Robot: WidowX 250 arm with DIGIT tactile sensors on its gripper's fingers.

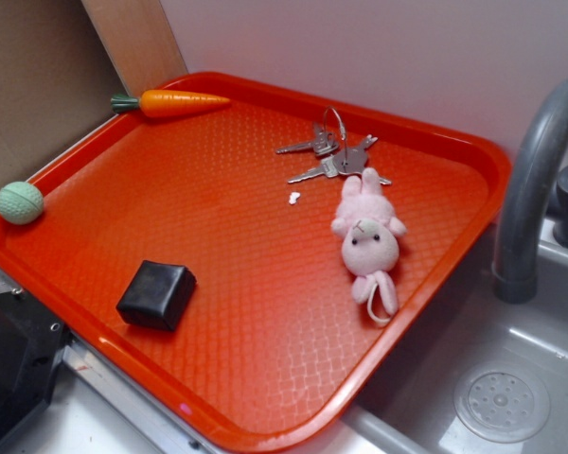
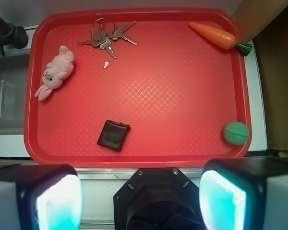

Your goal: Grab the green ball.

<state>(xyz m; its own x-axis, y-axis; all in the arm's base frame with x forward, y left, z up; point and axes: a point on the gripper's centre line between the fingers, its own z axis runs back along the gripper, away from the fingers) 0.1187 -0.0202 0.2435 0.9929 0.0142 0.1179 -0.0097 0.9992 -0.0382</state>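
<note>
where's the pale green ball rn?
The pale mint-green grooved ball sits at the red plastic tray's left rim in the exterior view; in the wrist view, lower right, far right of the black box.

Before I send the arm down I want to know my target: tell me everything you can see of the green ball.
The green ball is small, round and pale mint green, matte, with curved grooved seams like a tennis ball's. It looks whole and clean. It rests against the raised rim of the red tray, at the edge on the carrot's side, far from the other things. Nothing but the tray touches it; the gripper is well clear, wide open.
</note>
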